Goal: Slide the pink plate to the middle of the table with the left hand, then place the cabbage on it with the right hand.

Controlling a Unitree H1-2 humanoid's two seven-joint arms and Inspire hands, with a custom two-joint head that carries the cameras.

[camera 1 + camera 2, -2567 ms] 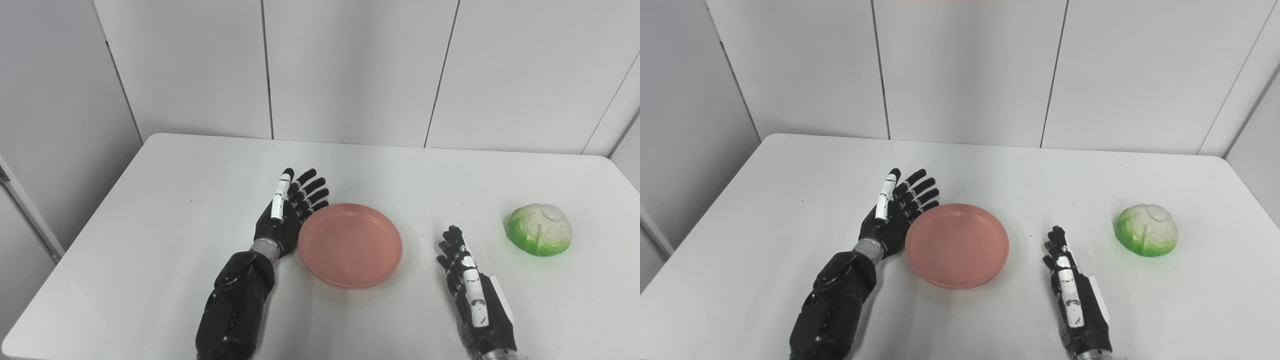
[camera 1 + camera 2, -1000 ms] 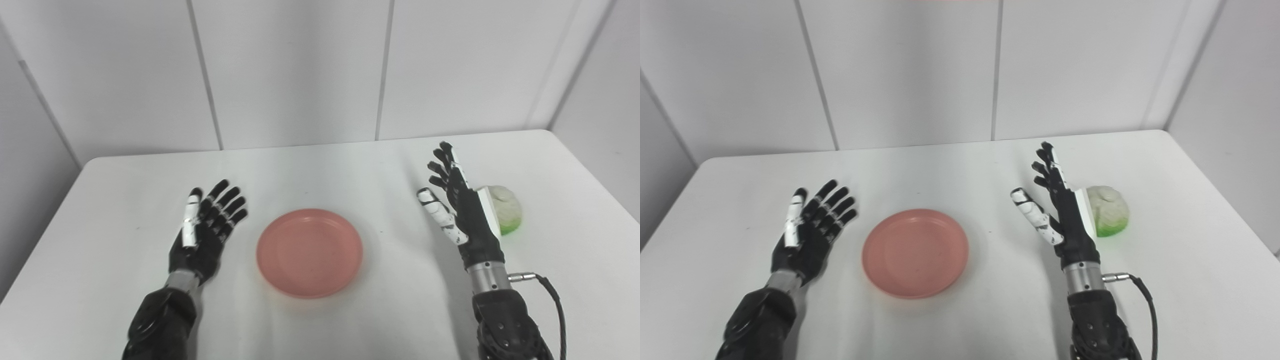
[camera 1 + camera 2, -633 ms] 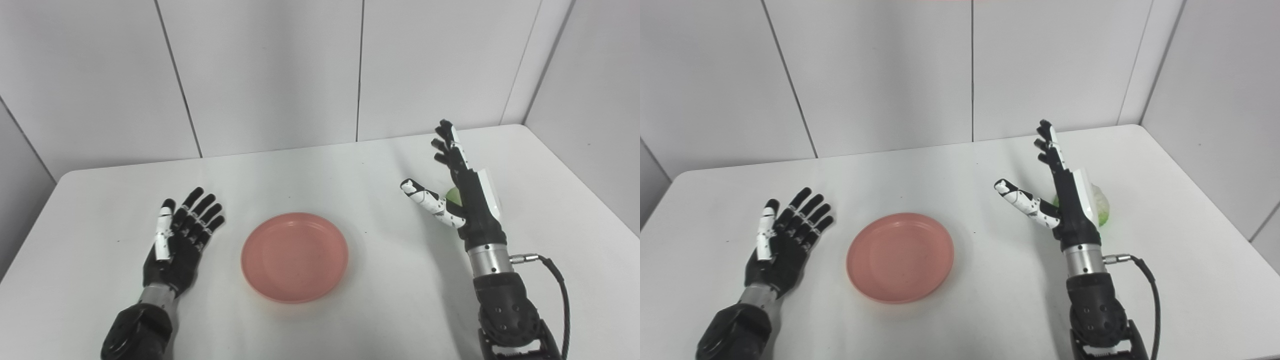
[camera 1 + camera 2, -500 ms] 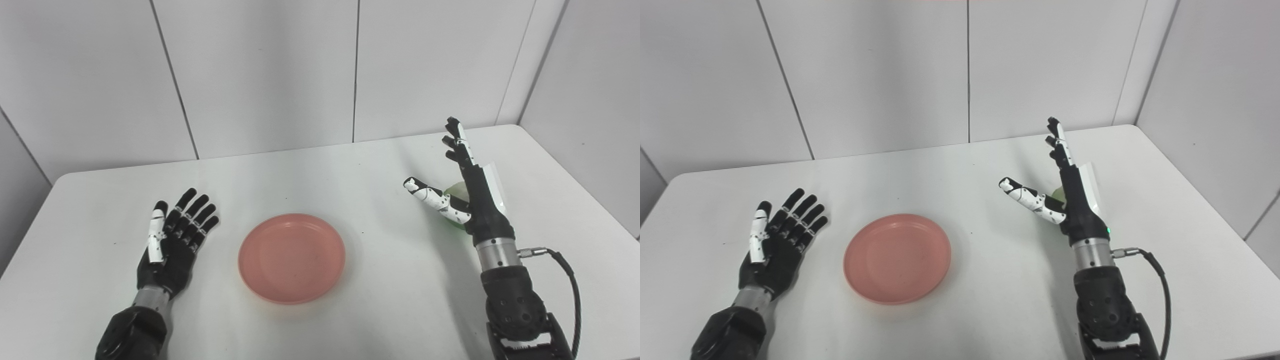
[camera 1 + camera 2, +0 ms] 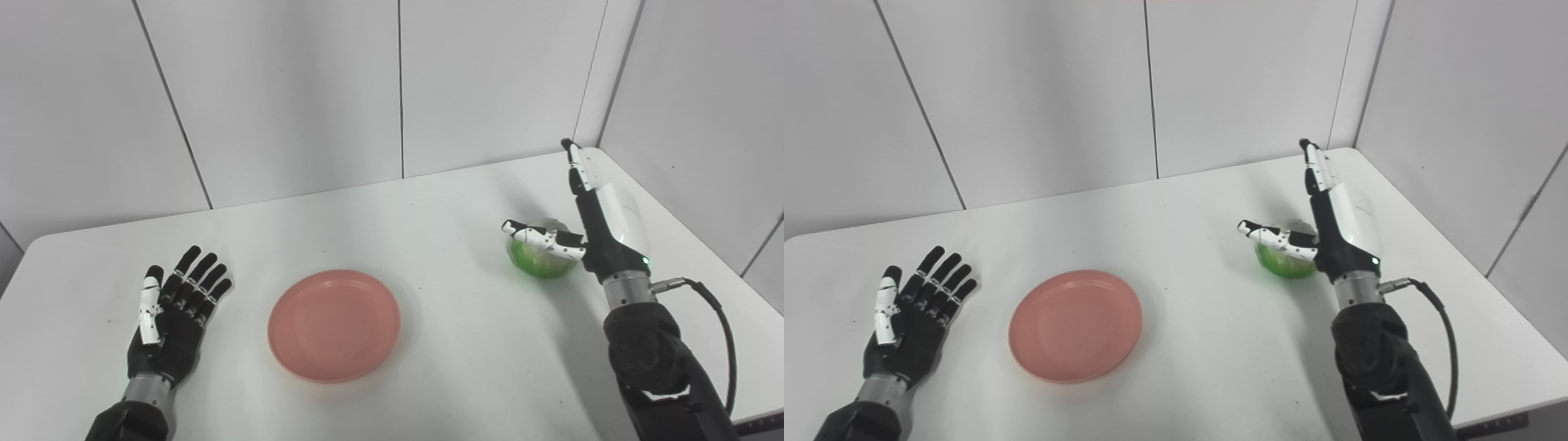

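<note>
Item: right hand. Position changed over the last moments: from lying low on the bench short of the cabbage, it has risen, travelled outward and come alongside the vegetable; it now stands edge-up with fingers extended straight toward the far wall and the thumb splayed out across the cabbage's top. Fingers apart, nothing gripped; whether the palm already touches the cabbage cannot be told, since the hand hides that side. Item: left hand. Withdrawn from the rim of the pink plate; now lies palm-up on the bench well apart from the plate, fingers spread, empty. Item: pink plate. Round, shallow, raised rim, salmon-pink, empty, flat on the bench roughly midway across it. The camera has also swung rightward, so most of the plate's apparent shift in the picture is not a move of the plate. Reading for the task: the slide appears done, and the step in hand is the reach for the cabbage, with the closing of the fingers not yet made. Item: cabbage. Small rounded head, bright green at the base paling to whitish on top, glossy; resting on the bench at the right, well apart from the plate, partly screened by the thumb.
</note>
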